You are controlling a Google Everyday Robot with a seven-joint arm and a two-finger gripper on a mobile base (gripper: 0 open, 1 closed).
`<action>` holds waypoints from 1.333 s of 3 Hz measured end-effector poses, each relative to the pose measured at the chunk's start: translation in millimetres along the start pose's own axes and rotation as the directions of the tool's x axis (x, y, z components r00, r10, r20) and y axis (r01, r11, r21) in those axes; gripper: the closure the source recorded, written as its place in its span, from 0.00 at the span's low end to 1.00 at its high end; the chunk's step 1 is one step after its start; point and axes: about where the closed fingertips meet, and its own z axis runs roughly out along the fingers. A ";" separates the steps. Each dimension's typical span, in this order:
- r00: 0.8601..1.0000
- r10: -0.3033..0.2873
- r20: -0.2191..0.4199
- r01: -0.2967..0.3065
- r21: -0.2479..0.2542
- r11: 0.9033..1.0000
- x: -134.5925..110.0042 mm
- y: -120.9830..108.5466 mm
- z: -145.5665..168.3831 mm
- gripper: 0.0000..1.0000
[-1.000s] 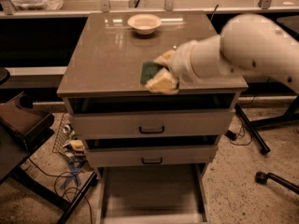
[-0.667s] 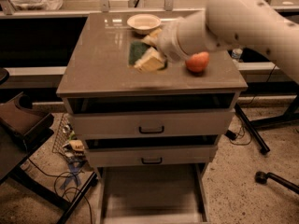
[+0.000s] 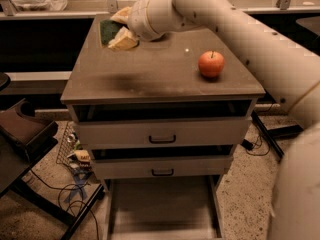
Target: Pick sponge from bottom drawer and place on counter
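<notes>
no legible text; gripper — clasping sponge, over counter

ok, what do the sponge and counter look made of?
The counter looks like laminate or coated board: smooth grey-brown, semi-gloss, with a light glint. The sponge, probably soft foam, matte dark green, is held in the gripper over its far-left corner.

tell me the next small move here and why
Probably lower the gripper slightly and open its fingers: it grips the sponge, already out of the open bottom drawer, over the counter's far corner, well away from the apple.
</notes>
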 end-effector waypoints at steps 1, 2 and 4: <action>0.999 -0.040 -0.027 0.041 0.027 0.999 12.2 -19.0 33.8 1.00; 0.999 -0.045 -0.031 0.046 0.026 0.999 13.2 -19.1 38.9 0.85; 0.999 -0.045 -0.027 0.046 0.016 0.999 11.7 -15.6 45.1 0.31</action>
